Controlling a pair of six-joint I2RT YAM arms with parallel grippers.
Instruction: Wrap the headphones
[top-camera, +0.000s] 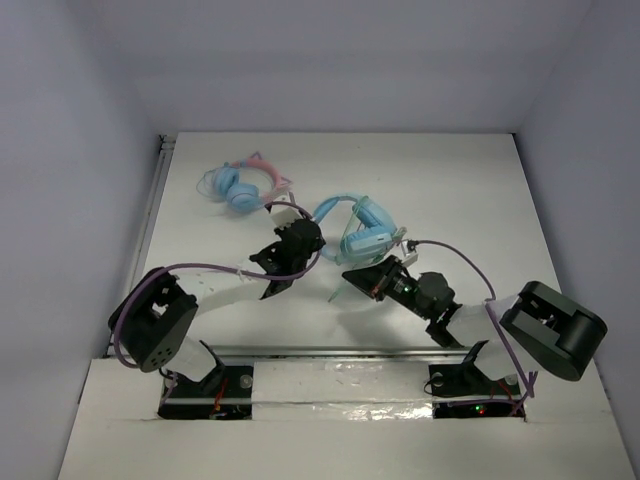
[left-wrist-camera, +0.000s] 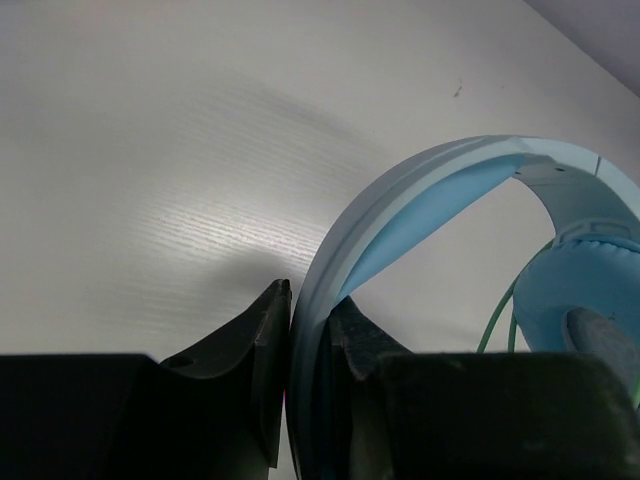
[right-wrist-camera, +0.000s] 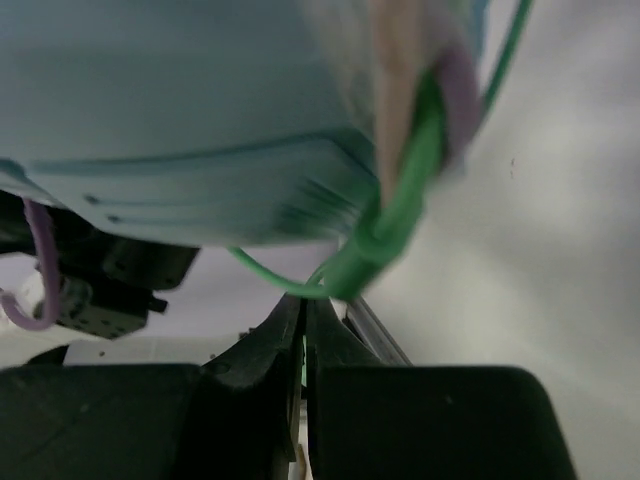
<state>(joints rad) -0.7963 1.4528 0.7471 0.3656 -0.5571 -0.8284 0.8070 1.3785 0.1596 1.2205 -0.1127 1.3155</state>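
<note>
Looking across the white table (top-camera: 470, 200), we find the headphones (top-camera: 362, 238) just past its middle, held between both arms. We read the left gripper (left-wrist-camera: 308, 318) as the anchor: at the headphones' 9 o'clock its fingers pinch the padded band (left-wrist-camera: 420, 190), so nothing slides. At 6 o'clock, the right gripper (right-wrist-camera: 303, 325) has its fingers pressed together on the thin green cable (right-wrist-camera: 390, 225), seemingly ready to wind it round.
</note>
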